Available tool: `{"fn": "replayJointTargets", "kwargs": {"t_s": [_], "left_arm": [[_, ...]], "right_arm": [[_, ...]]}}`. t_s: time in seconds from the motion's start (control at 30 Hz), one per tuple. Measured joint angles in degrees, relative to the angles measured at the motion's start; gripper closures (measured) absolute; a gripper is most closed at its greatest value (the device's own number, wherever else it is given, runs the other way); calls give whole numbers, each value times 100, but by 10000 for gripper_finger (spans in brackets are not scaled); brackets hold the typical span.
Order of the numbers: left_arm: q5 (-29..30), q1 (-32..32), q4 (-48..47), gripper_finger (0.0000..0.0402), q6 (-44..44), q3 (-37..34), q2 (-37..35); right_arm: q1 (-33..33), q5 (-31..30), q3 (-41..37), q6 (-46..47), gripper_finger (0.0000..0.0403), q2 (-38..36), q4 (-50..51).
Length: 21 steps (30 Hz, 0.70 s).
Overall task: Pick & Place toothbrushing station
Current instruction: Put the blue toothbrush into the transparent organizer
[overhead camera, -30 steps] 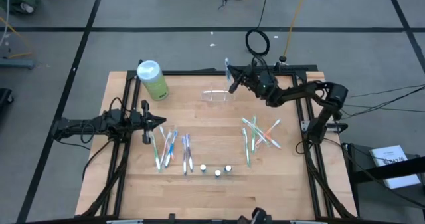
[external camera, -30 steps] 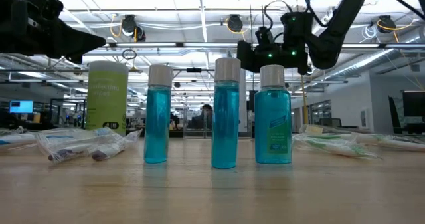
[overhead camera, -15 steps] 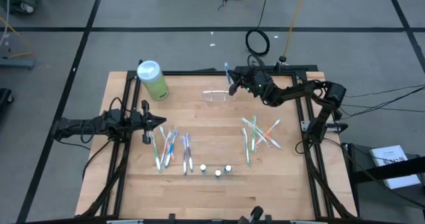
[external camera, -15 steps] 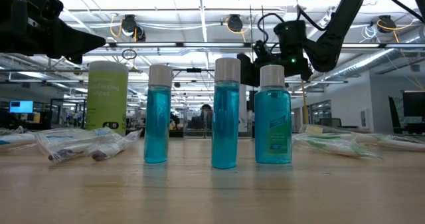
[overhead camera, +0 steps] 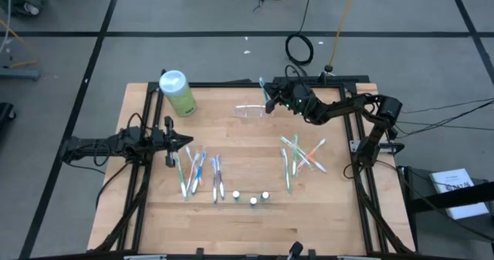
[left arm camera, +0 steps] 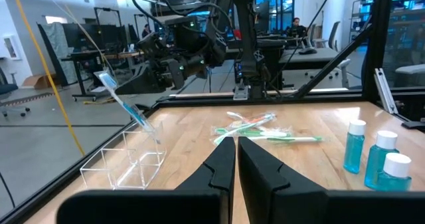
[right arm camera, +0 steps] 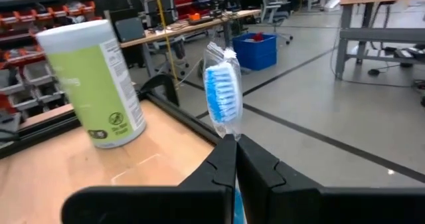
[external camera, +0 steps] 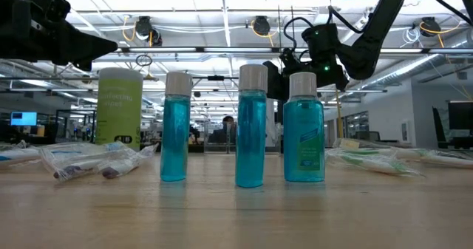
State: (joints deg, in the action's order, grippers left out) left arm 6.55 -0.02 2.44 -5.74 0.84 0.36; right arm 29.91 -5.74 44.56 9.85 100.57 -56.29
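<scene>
Ahead of the right fingers point(overhead camera: 268, 98), which pinch a wrapped toothbrush point(right arm camera: 223, 94), bare surface point(overhead camera: 231, 144) lies around the clear holder point(overhead camera: 249, 111), whose top stands unblocked. Farther out past them the green bottle point(overhead camera: 178, 92) stands at the surface's far corner. Ahead of the closed left fingers point(overhead camera: 187, 142) a loose pile of toothbrushes point(overhead camera: 197, 172) crowds the way, with three small blue bottles point(overhead camera: 252, 197) beyond; another toothbrush pile point(overhead camera: 301, 153) lies near the right arm.

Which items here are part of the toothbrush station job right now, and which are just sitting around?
In play:
- small clear plastic compartment holder
- blue wrapped toothbrush, held in the shut right pincer

Lying about:
- light-green bottle with white cap
- three blue-liquid bottles
- loose wrapped toothbrushes
- left pincer, shut, empty, waiting
</scene>
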Motion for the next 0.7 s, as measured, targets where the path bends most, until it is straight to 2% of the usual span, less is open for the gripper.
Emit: {"fn": "replayJointTargets", "kwargs": {"t_s": [0.7], "left_arm": [[2,1,17,376,0,0,0]], "right_arm": [[-153,-191,-30,-46,403,341,-207]]}}
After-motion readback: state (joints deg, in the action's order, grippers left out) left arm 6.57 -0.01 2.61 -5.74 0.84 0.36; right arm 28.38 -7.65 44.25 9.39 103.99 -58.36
